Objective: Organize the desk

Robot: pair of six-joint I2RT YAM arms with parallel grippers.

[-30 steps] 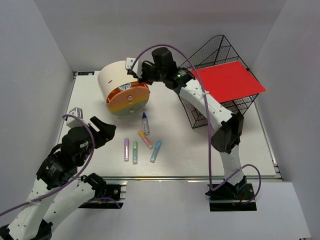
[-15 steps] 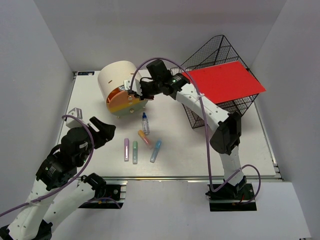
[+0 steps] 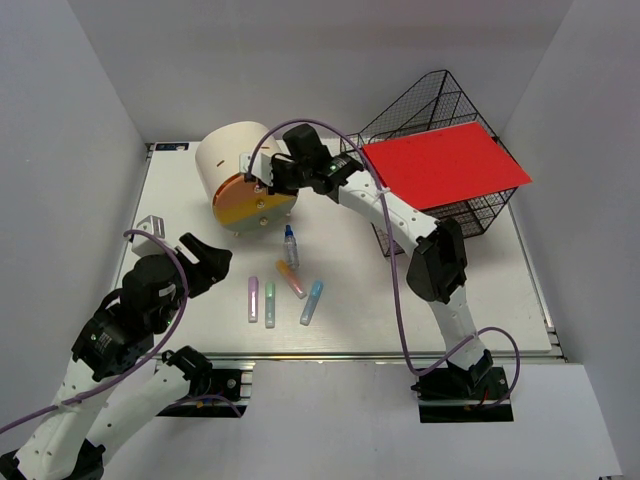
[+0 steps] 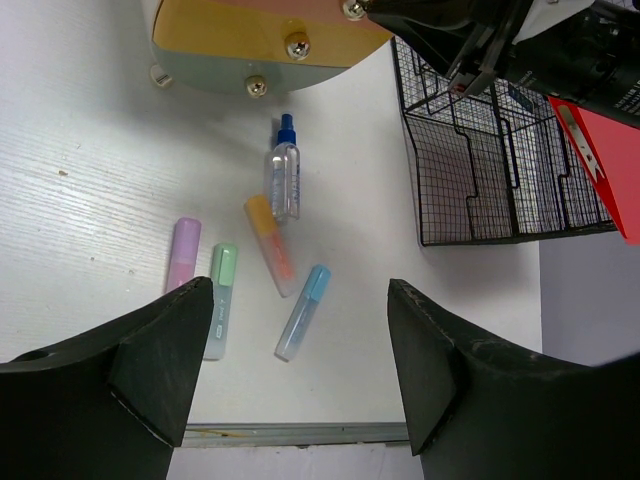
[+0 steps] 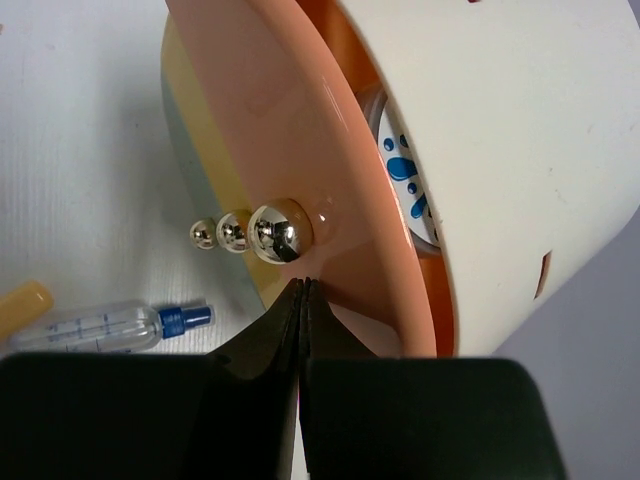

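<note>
The white desk [image 3: 480, 290] holds a cream-and-orange round drawer box [image 3: 225, 160] at the back left. My right gripper [image 3: 268, 178] is shut and empty, its tips [image 5: 303, 285] against the pink drawer front [image 5: 290, 130] just below a chrome knob [image 5: 280, 230]. That drawer stands slightly out of the cream shell. A small spray bottle [image 3: 290, 247] and purple [image 3: 253, 299], green [image 3: 270, 304], orange [image 3: 291, 279] and blue [image 3: 312, 302] highlighters lie mid-desk. My left gripper [image 4: 300, 370] is open and empty, raised above the front left of the desk, short of the highlighters.
A black wire basket [image 3: 430, 110] stands at the back right with a red sheet [image 3: 445, 165] lying across its top. It also shows in the left wrist view [image 4: 490, 170]. The aluminium rail [image 4: 300, 432] runs along the desk's front edge.
My right gripper has moved down and a little forward onto the drawer front. The drawer fronts sit closer in to the cream shell. The left arm has not moved.
</note>
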